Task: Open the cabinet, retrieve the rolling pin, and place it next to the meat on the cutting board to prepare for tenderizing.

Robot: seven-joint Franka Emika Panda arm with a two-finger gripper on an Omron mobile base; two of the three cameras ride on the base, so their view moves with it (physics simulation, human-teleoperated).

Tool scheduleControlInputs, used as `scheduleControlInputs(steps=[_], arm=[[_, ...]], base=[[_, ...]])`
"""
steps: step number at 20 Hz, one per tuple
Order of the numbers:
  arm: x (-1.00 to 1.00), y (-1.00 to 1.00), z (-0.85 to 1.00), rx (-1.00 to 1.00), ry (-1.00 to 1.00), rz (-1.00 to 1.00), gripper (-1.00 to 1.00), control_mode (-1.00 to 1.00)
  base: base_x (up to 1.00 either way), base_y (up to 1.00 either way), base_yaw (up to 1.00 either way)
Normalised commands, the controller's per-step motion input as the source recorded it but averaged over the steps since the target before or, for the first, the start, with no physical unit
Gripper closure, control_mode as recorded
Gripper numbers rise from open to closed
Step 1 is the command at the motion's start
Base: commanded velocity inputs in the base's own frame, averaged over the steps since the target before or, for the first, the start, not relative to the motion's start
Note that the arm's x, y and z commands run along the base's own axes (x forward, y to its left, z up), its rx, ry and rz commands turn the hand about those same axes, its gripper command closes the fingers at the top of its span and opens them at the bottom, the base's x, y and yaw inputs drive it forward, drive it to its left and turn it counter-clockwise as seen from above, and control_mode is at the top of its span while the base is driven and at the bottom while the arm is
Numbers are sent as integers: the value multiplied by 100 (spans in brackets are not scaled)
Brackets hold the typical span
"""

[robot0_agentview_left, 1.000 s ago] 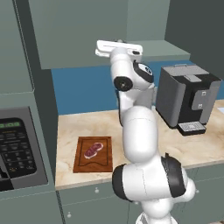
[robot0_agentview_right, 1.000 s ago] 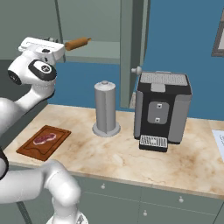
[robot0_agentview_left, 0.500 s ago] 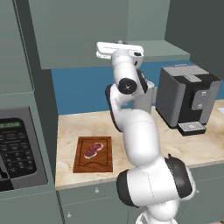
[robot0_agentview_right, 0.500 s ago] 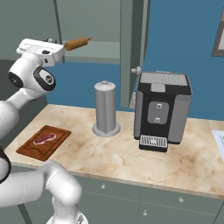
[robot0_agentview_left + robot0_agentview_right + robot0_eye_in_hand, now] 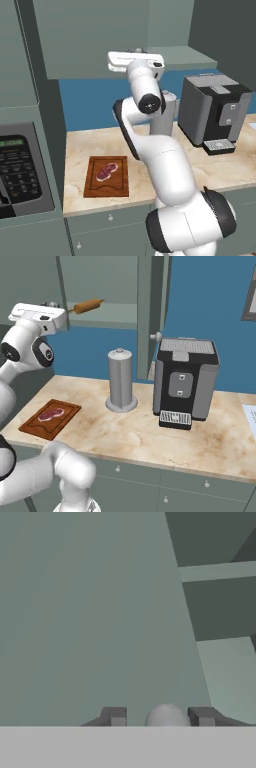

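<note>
gripper (image 5: 159, 716): jaws slightly apart, straddling the left door's knob (image 5: 166, 717) without clamping.
rolling pin (image 5: 86, 305): on the cabinet (image 5: 105, 283) shelf, near its front edge.
risk: fingers snag the knob while backing off, swinging the door.

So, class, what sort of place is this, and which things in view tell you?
A rendered kitchen: a marble-look counter with a coffee machine, a cutting board carrying raw meat, and a grey-green wall cabinet above.
</note>
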Motion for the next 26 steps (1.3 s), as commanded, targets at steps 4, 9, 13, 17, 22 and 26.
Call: scheduleControlInputs(steps=[4,9,13,17,22,26], arm=[[-47,79,-19,0,2,5,100,-100],[-58,86,-16,0,0,7,100,-100],[-58,89,-18,0,0,8,100,-100],[-55,95,-21,0,0,8,100,-100],[-62,100,-26,0,0,9,100,-100],[-60,100,-27,0,0,10,-100,-100]], base=[[0,0,0],[0,0,0],[0,0,0],[0,0,0],[0,0,0],[0,0,0]])
